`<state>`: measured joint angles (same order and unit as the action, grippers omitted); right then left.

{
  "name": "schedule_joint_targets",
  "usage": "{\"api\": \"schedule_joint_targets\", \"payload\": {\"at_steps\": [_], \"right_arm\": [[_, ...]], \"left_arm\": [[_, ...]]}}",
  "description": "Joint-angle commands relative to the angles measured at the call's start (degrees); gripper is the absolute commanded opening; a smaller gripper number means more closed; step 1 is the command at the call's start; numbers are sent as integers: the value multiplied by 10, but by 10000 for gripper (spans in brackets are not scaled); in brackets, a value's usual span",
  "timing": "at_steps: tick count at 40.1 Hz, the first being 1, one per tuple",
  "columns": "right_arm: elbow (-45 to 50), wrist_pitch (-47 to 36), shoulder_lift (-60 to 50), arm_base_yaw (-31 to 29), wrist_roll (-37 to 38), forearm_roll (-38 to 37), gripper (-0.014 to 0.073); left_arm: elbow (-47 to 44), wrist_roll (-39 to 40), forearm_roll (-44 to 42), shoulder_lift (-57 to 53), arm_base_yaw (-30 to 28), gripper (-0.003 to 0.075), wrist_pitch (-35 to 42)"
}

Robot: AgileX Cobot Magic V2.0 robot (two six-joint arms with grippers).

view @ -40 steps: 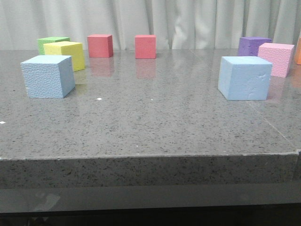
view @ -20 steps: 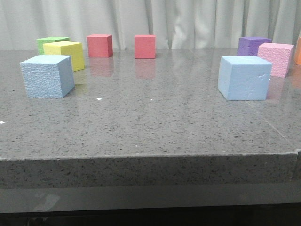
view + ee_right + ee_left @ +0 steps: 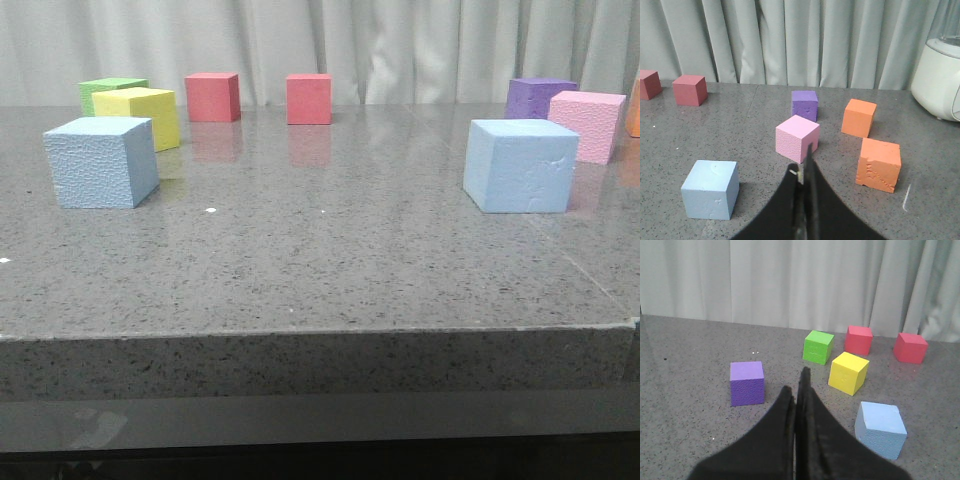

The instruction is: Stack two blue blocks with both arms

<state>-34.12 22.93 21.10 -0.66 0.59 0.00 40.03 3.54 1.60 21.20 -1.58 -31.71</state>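
Observation:
Two pale blue blocks stand apart on the grey table. One blue block (image 3: 101,161) is at the left; it also shows in the left wrist view (image 3: 881,429). The other blue block (image 3: 520,165) is at the right; it also shows in the right wrist view (image 3: 710,189). My left gripper (image 3: 797,387) is shut and empty, back from its block. My right gripper (image 3: 802,167) is shut and empty, back from its block. Neither gripper shows in the front view.
At the back left stand a green cube (image 3: 110,92), a yellow cube (image 3: 140,114) and two red cubes (image 3: 212,96) (image 3: 309,98). At the back right stand a purple cube (image 3: 538,97), a pink cube (image 3: 588,124) and two orange cubes (image 3: 879,164) (image 3: 859,117). Another purple cube (image 3: 746,382) and a white appliance (image 3: 940,80) stand at the sides.

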Motion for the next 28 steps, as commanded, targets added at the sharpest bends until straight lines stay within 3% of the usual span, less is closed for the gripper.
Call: {"api": "schedule_joint_targets", "payload": {"at_steps": [1, 12, 15, 18, 20, 23, 25, 28], "right_arm": [[-21, -53, 10, 0, -6, -5, -121], [-21, -47, 10, 0, -6, -5, -121], [-21, -34, 10, 0, -6, -5, -86], [-21, -19, 11, 0, -6, -11, 85], [-21, -12, 12, 0, -6, -19, 234], [-21, -3, 12, 0, -6, -23, 461], [-21, -3, 12, 0, -6, -23, 544], [-21, -3, 12, 0, -6, -23, 601]], "left_arm": [[18, 4, 5, 19, -2, -19, 40], [18, 4, 5, 23, -2, -19, 41], [18, 4, 2, 23, -2, -18, 41], [18, -6, 1, 23, -2, 26, 41], [18, -27, 1, 23, -2, 109, 41], [18, -53, 1, 23, -2, 314, 41], [18, -53, 1, 23, -2, 430, 41], [18, -53, 2, 23, -2, 501, 39]]}}
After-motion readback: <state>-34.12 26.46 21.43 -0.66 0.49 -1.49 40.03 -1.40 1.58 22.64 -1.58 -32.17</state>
